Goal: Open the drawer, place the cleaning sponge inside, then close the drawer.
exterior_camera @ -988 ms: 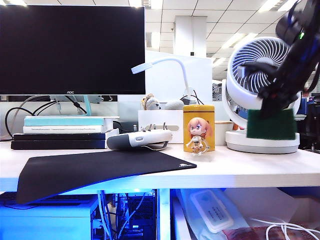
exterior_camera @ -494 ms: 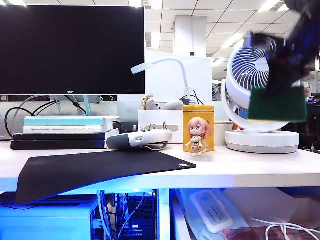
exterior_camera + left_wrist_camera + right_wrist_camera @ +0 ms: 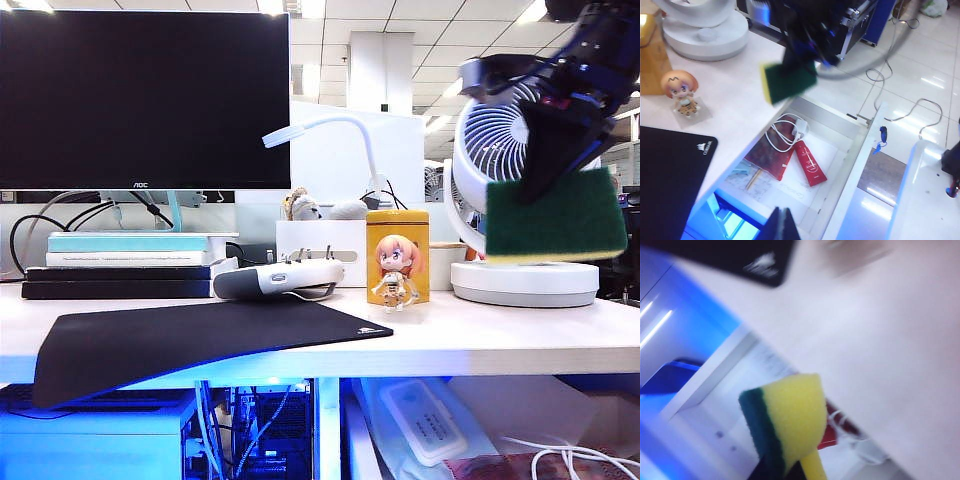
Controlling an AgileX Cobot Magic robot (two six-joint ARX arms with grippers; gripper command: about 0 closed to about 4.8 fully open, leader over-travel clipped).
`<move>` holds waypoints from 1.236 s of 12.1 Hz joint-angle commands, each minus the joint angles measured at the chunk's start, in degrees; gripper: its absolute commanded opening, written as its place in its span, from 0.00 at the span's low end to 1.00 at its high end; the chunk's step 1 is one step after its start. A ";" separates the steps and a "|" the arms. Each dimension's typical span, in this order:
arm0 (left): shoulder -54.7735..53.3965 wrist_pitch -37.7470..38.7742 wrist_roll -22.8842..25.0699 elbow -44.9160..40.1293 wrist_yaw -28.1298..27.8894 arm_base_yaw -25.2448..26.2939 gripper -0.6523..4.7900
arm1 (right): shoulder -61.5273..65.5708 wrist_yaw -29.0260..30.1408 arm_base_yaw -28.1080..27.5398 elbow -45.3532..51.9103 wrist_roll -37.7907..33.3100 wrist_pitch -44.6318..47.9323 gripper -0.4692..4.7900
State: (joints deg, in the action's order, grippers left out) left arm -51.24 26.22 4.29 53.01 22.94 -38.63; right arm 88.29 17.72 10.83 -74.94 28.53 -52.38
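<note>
You are mid-carry: your right tool [image 3: 560,160], upper right of the exterior view, grips the cleaning sponge [image 3: 556,216] above the table [image 3: 480,335]; next, lower it into the open drawer [image 3: 840,150], while your left tool [image 3: 780,225] is clenched empty.

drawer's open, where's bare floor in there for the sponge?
In the drawer, bare patches lie between the red tube and the front panel, and in the corner past the white charger. Crowded: the side under the desk edge, with the red pouch, cable and charger. The right gripper, shut on the sponge, hangs above it; the left gripper is shut.
</note>
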 commanded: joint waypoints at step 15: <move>0.09 -0.52 0.02 0.28 -1.22 -0.04 0.11 | 13.51 -4.11 1.88 20.72 -3.26 20.90 0.57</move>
State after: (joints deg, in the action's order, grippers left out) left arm -51.24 26.20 4.29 53.01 21.65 -38.68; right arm 101.95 14.33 12.64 -54.04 25.93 -32.23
